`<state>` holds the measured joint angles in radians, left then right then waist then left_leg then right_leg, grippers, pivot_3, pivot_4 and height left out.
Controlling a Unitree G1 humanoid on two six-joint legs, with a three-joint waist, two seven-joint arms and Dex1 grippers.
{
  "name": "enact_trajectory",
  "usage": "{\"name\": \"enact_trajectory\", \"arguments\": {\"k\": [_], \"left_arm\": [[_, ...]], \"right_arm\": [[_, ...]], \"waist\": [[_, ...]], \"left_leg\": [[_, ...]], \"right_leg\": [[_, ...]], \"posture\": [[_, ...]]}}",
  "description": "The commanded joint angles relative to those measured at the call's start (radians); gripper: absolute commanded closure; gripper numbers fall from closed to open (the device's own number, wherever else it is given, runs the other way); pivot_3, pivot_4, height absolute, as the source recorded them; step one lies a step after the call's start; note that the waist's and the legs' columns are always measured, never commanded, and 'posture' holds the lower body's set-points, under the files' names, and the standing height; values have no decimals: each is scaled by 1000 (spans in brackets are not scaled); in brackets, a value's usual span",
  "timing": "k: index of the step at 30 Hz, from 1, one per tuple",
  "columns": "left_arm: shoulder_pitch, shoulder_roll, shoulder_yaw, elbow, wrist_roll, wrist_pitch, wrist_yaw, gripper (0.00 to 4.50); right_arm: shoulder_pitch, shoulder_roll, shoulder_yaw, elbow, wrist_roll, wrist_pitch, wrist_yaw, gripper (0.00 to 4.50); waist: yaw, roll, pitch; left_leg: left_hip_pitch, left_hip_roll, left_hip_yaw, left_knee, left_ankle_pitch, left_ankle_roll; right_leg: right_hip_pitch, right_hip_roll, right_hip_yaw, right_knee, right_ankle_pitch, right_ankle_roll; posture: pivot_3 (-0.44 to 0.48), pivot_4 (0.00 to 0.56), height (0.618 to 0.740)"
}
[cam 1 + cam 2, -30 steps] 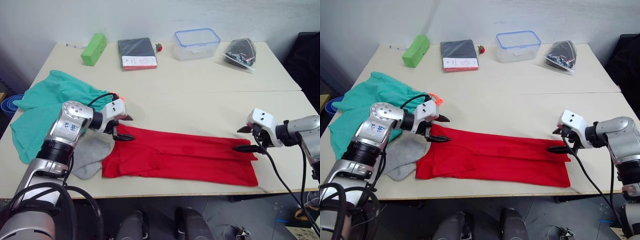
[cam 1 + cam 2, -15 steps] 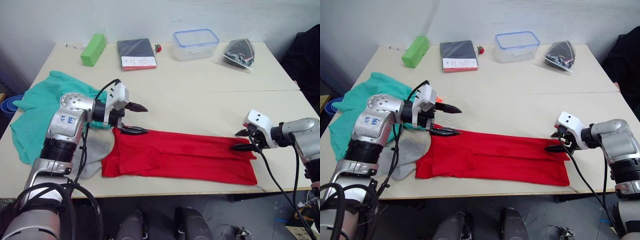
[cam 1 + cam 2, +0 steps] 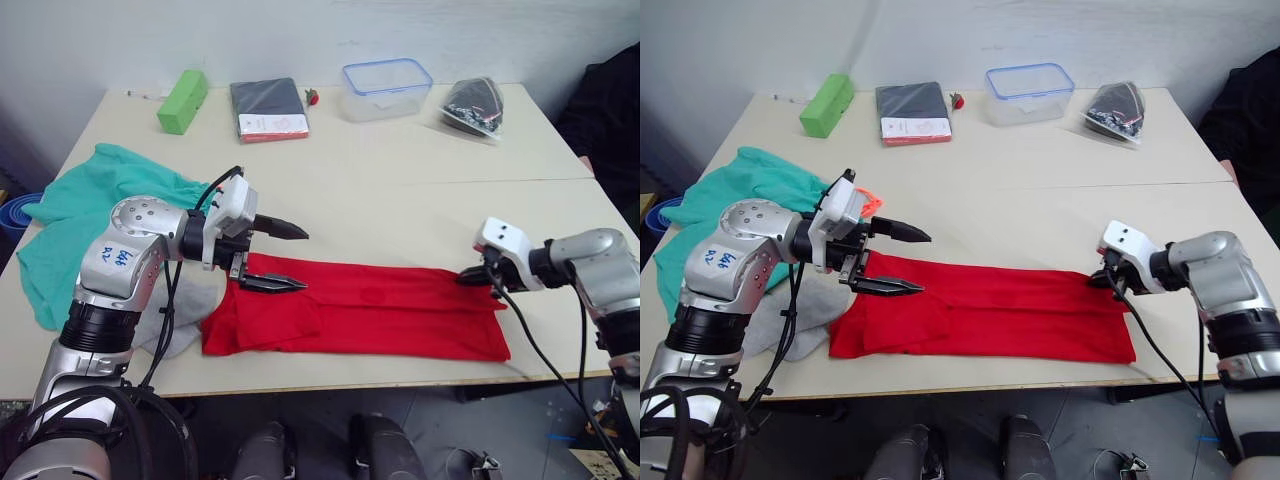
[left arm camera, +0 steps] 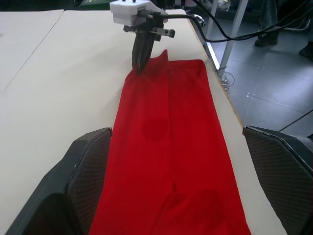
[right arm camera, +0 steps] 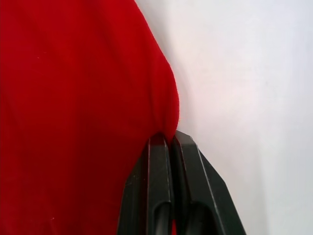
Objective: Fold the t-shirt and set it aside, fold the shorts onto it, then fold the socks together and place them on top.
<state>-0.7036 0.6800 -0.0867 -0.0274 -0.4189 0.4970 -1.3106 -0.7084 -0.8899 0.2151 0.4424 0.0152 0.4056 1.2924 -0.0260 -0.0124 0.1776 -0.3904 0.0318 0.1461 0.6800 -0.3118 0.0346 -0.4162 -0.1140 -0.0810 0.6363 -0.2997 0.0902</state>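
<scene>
The red t-shirt lies folded into a long strip along the table's near edge. My right gripper is shut on its far right corner, and the right wrist view has the fingertips pinching a bunched red edge. My left gripper hangs open well above the strip's left end, one finger over the fabric and one over bare table. In the left wrist view the t-shirt runs away toward the right gripper. The teal-green shorts lie crumpled at the left. A grey sock lies partly under the t-shirt's left end.
Along the back edge stand a green box, a black packet, a clear lidded container and a bag of dark items. A blue object sits past the table's left edge. Bare table spreads across the middle.
My right gripper has shut on the t-shirt's right corner. My left gripper, still open, has moved right over the strip's left end.
</scene>
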Motion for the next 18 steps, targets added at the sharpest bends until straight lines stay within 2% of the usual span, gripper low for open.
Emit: {"name": "enact_trajectory", "arguments": {"k": [1,5,13,18], "left_arm": [[13,19,6,-7,24,-42,14,0],[29,29,21,-16,18,-43,29,0],[71,39,53,-21,14,-47,88,0],[115,52,82,-59,2,-28,128,0]], "right_arm": [[-41,-4,62,28,-72,-65,28,4460],[-156,38,87,66,-116,-135,10,4460],[-468,197,192,569,-288,-380,-69,4460],[-566,269,209,760,-352,-500,-152,4460]], "waist": [[-3,0,0],[-8,1,1],[-8,3,2],[-10,4,2]], "left_leg": [[0,0,0,-1,0,0],[0,1,0,0,0,-1],[0,0,0,-1,0,-1],[-1,0,0,-2,0,-1]], "right_leg": [[0,0,0,0,0,0],[0,1,0,0,0,0],[-1,1,1,1,0,-1],[-2,1,1,3,0,-1]], "posture": [[0,150,740],[0,150,740],[0,150,740],[0,150,740]]}}
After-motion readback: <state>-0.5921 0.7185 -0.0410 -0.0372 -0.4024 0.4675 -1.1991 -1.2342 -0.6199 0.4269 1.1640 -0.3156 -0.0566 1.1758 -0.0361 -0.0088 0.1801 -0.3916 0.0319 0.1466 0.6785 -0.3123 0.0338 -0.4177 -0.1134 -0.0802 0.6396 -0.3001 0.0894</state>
